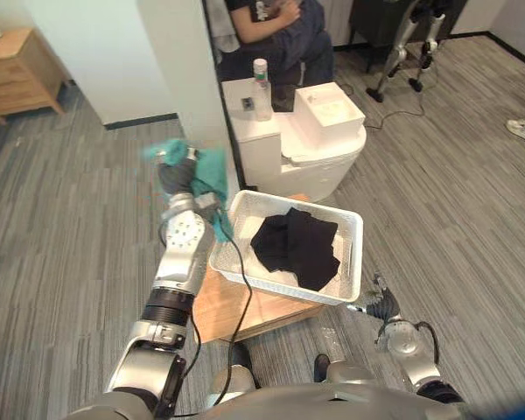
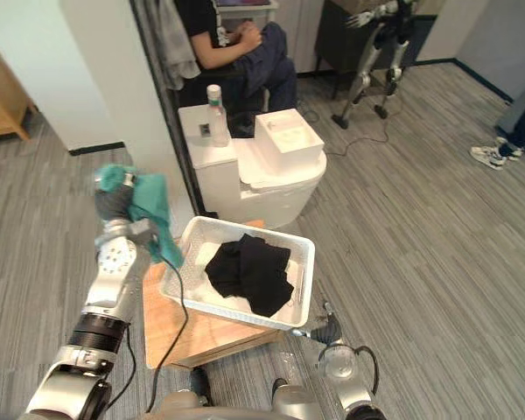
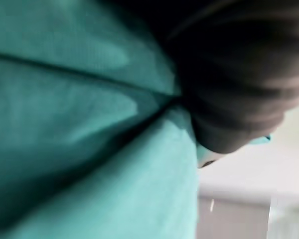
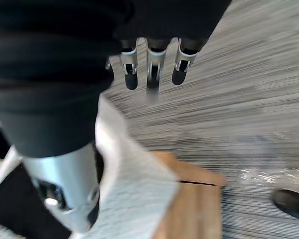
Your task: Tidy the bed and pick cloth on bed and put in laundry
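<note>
- The left robot hand is up in the air just left of the white laundry basket, with a teal cloth bunched over and around it. The hand is clamped on it.
- The teal cloth hangs clear of the basket, its loose tail drooping down beside the basket's left rim, above the wooden counter that carries the basket.
- The right robot hand hangs low, just beside the basket's near right corner. In its own wrist view its fingers are straight and apart from the thumb, holding nothing.
- Handling, as a judgement: the cloth looks light, soft and limp, with no shape of its own. It should sag and trail, and a loose end could catch on the rim. A hold on the gathered middle looks safer than one on an edge.
- Looks: plain blue-green fabric, matte and creased into deep folds, with no pattern to be seen.
- A crumpled black cloth already lies in the middle of the basket, so the teal piece appears to be the next one due inside.
</note>
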You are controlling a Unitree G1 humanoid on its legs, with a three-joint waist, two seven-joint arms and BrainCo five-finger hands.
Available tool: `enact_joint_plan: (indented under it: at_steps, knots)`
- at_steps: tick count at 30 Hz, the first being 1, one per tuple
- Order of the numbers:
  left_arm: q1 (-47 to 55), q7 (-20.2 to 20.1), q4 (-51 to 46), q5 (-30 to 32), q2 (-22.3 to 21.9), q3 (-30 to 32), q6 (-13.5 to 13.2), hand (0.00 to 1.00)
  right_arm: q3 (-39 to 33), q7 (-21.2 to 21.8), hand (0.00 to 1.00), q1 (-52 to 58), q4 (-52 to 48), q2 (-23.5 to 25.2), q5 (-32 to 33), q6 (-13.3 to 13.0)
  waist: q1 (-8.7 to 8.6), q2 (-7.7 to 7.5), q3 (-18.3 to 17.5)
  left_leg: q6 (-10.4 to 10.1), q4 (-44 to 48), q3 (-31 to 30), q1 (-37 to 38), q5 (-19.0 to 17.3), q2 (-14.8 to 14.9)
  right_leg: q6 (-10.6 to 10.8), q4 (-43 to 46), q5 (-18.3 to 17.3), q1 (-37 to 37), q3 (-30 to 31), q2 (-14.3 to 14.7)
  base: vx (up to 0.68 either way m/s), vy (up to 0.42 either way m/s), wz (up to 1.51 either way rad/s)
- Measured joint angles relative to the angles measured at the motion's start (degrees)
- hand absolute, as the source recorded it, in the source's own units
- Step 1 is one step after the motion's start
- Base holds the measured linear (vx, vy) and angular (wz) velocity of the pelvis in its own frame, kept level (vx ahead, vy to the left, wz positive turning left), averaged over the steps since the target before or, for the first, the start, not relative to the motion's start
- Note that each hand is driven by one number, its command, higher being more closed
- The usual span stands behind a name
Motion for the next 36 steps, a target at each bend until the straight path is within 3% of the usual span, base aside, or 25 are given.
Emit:
enact_joint_plan:
  at_steps: [1,7,10,13,15,22,25,29,30,36]
  knots:
    - [0.00,-0.25,0.65,1.46,-0.01,-1.10,-0.17,1.00,-0.02,0.04,0.00,0.05,0.72,-0.01,0.00,-0.27,-0.69,0.04,0.02,-0.02,0.00,0.10,-0.03,-0.01,0.15,-0.05,-0.02,-0.02,-0.11,0.04,0.13,0.02,-0.020,-0.10]
    - [-1.53,-2.40,1.12,4.38,-0.24,-4.61,-1.19,1.00,-0.12,0.03,0.00,0.90,0.85,-0.01,0.02,-2.41,-0.77,0.24,0.02,-0.37,0.00,1.08,-0.31,-0.35,0.73,-0.29,0.00,-0.47,-0.99,0.87,0.43,0.03,-0.014,-0.07]
    - [-2.91,-6.83,1.83,4.34,-0.33,-8.01,-1.07,1.00,-0.21,0.03,0.00,0.72,0.95,-0.14,0.07,-3.67,-0.78,0.82,-0.26,-0.33,0.03,1.06,-1.99,-0.43,0.61,-0.17,0.19,-0.51,-2.70,0.86,0.22,0.06,-0.001,0.01]
    - [-3.36,-11.42,4.86,5.01,-0.91,-13.86,0.82,1.00,-0.15,0.25,0.00,-0.35,1.07,0.05,0.52,-4.03,-0.83,1.01,-0.19,-0.24,0.24,1.04,-2.25,-0.40,0.19,0.06,0.42,-0.41,-2.91,0.88,-0.04,0.09,0.011,0.00]
    - [-3.00,-13.92,7.60,7.25,-2.47,-17.37,3.52,1.00,-0.14,0.25,0.00,-1.65,1.07,0.02,0.54,-4.26,-0.87,1.09,-0.12,-0.24,0.25,1.08,-2.30,-0.40,-0.15,0.18,0.33,-0.50,-2.96,0.95,-0.02,0.09,0.003,-0.03]
    - [-1.07,-17.43,18.76,14.64,-6.31,-19.70,9.43,1.00,-0.14,0.23,0.00,-4.58,1.15,-0.19,1.58,-5.14,-1.70,2.67,1.02,-0.45,0.24,1.12,-3.38,-0.56,0.35,-0.26,1.73,-1.35,-4.81,1.05,0.30,0.02,-0.004,-0.01]
    - [-1.11,-19.25,23.57,18.65,-6.25,-19.63,10.45,1.00,-0.23,0.30,0.00,-6.85,1.91,-0.17,2.34,-5.14,-1.79,3.07,2.93,-0.44,0.27,1.22,-4.20,-0.53,0.64,-0.32,2.80,-1.44,-6.34,1.33,0.54,-0.01,0.003,-0.03]
    - [-1.15,-18.74,27.80,20.21,-6.37,-18.87,10.80,1.00,-0.32,0.42,0.00,-8.05,2.79,-0.13,3.40,-5.14,-1.80,2.84,3.73,-0.44,0.28,1.47,-5.25,-0.53,0.72,-0.33,3.13,-1.49,-7.66,1.73,0.59,0.01,0.010,-0.06]
    - [-1.17,-17.34,28.61,21.22,-6.39,-18.47,10.72,0.00,-0.32,0.41,0.00,-8.04,2.81,-0.11,3.82,-5.14,-1.81,2.82,3.89,-0.43,0.29,1.74,-5.65,-0.52,0.74,-0.33,3.28,-1.48,-8.28,1.97,0.60,0.05,0.012,-0.06]
    - [-1.98,-8.34,32.13,22.85,-6.45,-14.61,10.95,0.00,-0.64,0.42,0.00,-9.03,3.11,-0.07,4.00,-4.84,-1.99,2.95,5.72,-0.36,0.30,2.71,-6.00,-0.40,0.81,-0.32,3.86,-1.49,-8.99,2.75,0.72,0.06,0.005,-0.08]
